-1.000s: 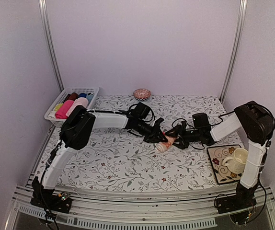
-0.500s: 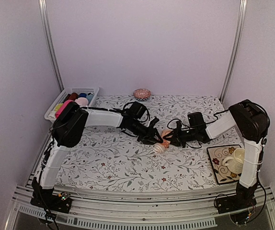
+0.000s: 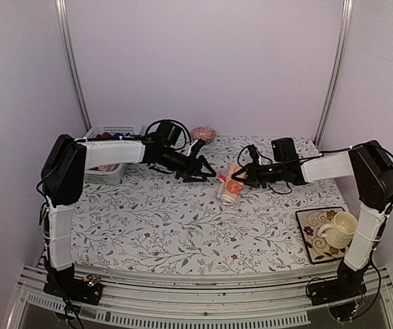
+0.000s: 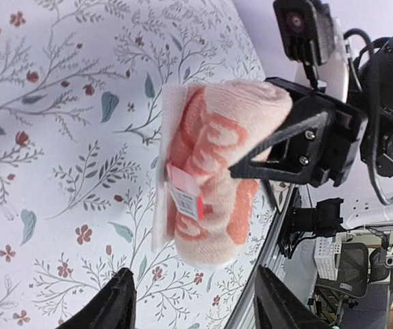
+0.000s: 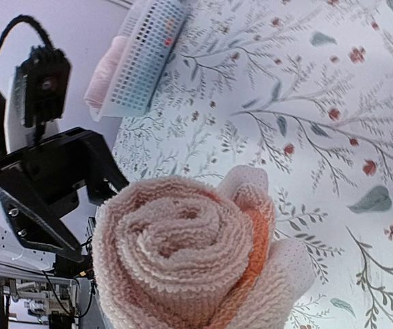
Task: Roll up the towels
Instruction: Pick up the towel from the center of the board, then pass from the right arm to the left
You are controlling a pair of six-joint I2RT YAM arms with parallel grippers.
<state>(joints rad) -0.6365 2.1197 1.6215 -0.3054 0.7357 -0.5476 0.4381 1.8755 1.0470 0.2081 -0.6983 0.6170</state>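
The right gripper [image 3: 241,179] is clamped on the rolled peach-orange towel [image 4: 213,185]. In the right wrist view its fingers are hidden behind the roll's looped terry spiral. I cannot tell whether the roll touches the floral surface [image 3: 148,226]. The left gripper [image 4: 193,291] gapes wide nearby, not touching it.

You're working in a robot lab test booth, not a home. Plain pale walls [image 3: 203,68] close in the back and both sides, joined by bare metal posts [image 3: 71,68]. The left arm [image 3: 107,152] and the right arm [image 3: 330,166] stand on a metal rail [image 3: 203,301] at the near edge, with loose black cables [image 3: 161,125] looped over them. The flowered tablecloth [image 3: 155,226], white basket [image 3: 118,129] and mug [image 3: 339,229] look homely, yet they sit inside that frame. Past the table's edge, your left wrist view catches office chairs [image 4: 352,266].
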